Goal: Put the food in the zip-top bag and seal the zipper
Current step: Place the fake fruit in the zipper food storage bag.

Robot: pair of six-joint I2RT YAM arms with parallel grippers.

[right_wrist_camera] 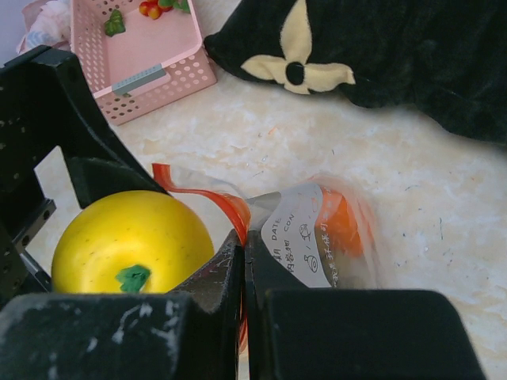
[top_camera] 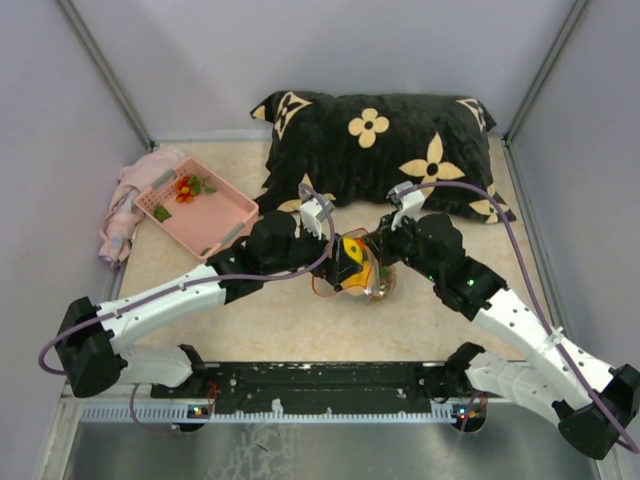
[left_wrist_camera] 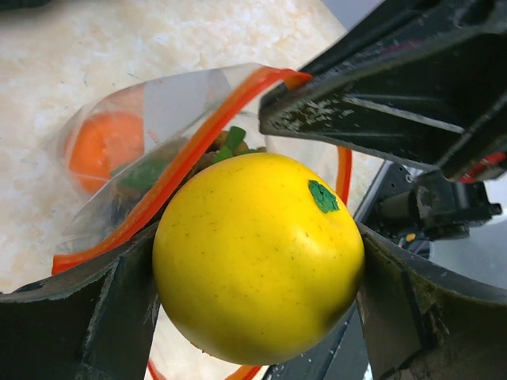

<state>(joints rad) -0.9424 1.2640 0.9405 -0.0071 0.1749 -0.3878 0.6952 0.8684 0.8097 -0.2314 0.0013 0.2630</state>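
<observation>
My left gripper [left_wrist_camera: 257, 297] is shut on a yellow toy fruit [left_wrist_camera: 257, 257] with a green spot, held at the mouth of the zip-top bag [left_wrist_camera: 111, 182]. The bag is clear with a red-orange zipper [left_wrist_camera: 202, 134] and holds an orange ball [left_wrist_camera: 103, 146] and green leafy bits [left_wrist_camera: 230, 142]. My right gripper [right_wrist_camera: 247, 261] is shut on the bag's zipper edge [right_wrist_camera: 230, 207], holding the mouth up. In the top view both grippers meet at the bag [top_camera: 350, 270] in the table's middle. The yellow fruit also shows in the right wrist view [right_wrist_camera: 131, 241].
A pink plastic basket [top_camera: 225, 215] with small red and green toy bits [top_camera: 190, 187] stands at the back left, next to a pink cloth [top_camera: 125, 210]. A black pillow [top_camera: 400, 150] with cream flowers lies at the back.
</observation>
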